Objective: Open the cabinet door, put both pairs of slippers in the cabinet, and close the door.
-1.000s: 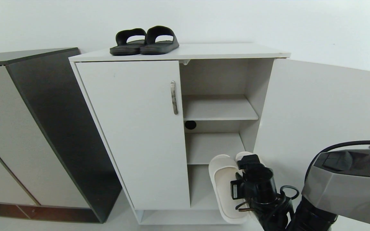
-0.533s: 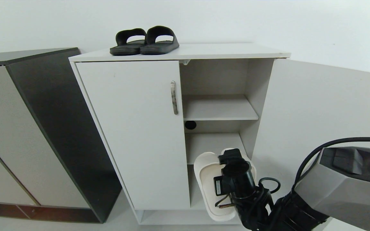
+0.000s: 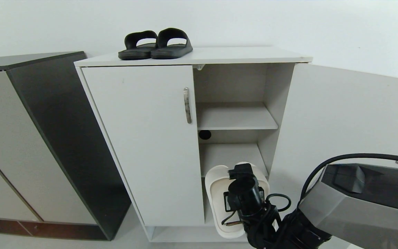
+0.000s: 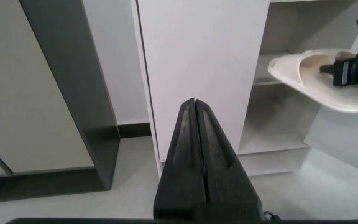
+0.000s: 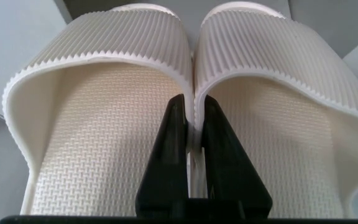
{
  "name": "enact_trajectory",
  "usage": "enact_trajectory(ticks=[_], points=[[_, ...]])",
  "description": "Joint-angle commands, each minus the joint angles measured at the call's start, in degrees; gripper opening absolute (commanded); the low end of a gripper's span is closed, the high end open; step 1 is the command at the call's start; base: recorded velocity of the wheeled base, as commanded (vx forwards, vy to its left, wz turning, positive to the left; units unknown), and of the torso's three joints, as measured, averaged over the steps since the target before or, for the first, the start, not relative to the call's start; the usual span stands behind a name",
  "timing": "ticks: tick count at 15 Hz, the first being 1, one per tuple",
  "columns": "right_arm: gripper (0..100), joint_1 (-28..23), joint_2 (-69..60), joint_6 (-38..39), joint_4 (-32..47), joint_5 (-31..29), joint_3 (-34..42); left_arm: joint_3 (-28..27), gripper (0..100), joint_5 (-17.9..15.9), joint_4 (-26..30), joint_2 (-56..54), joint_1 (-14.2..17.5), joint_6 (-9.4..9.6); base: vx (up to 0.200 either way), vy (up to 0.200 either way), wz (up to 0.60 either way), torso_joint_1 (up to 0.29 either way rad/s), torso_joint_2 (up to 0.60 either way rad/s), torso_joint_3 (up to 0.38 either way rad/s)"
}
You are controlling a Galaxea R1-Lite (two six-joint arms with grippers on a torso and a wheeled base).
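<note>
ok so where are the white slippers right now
In the head view, low and right of centre: the white slippers are pinched side by side in the right pincer, in front of the cabinet's open right half, beside the closed left door.

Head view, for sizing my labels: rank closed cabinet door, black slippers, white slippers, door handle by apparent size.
Closed cabinet door
white slippers (nearer the camera, so unsure against the next)
black slippers
door handle

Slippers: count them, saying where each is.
4. Two black slippers on the cabinet top; two white slippers in the right gripper, jaws shut, at the open compartment. The shut door may hide more.
</note>
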Motion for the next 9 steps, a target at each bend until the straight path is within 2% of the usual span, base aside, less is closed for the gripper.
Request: enact_trajectory(ticks=[1,4,9], points=[[0,0.0,1.5,0.0,0.0,0.0,-0.1,0.0,0,0.1,0.0,0.0,0.0,-0.01,0.0,0.0,0.0,0.0,0.0,0.0],[0,-0.4,1.6,0.1,0.0,0.0,-0.3,0.0,0,0.1,0.0,0.0,0.1,-0.01,0.0,0.0,0.0,0.002,0.0,-0.085],[0,-1.0,1.7,0.1,-2.5,-1.5,-0.5,0.0,0,0.1,0.0,0.0,0.0,-0.01,0.0,0.0,0.0,0.001,0.0,-0.186]])
